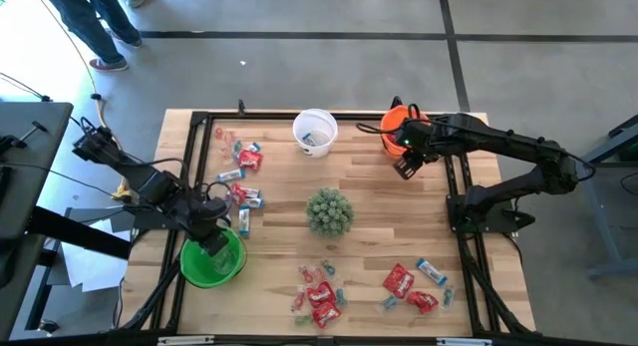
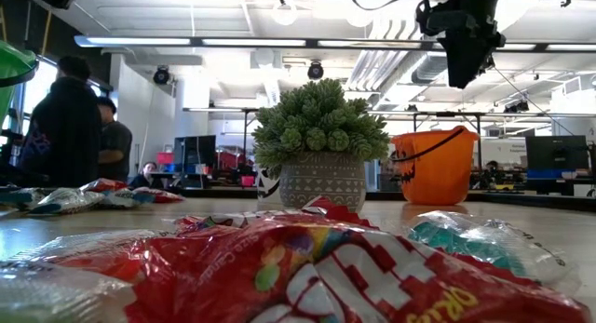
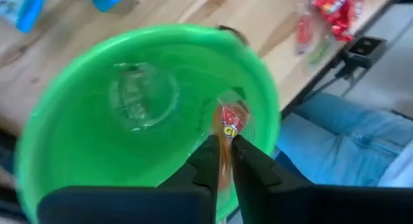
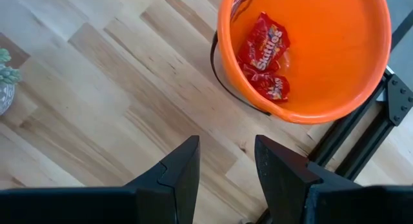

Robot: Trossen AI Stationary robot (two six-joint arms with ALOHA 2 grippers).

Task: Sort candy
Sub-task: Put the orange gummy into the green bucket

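Observation:
My left gripper hangs over the green bucket at the table's near left, its fingers nearly together on a small clear-wrapped candy with a red-and-yellow label. My right gripper stands open above bare wood, just beside the orange bucket at the far right. Red packets lie on that bucket's bottom. Loose candy lies in heaps at the near middle, the near right and the far left. My left gripper pinches the small candy between its two fingertips, with the wrapper's labelled end sticking out past the tips. The fingers slant down from above into the green bucket's mouth. The candy hangs over the bucket's inside.
A white bucket stands at the far middle with a few pieces inside. A potted green spiky plant sits at the table's centre. A black frame runs around the table. People stand in the room beyond.

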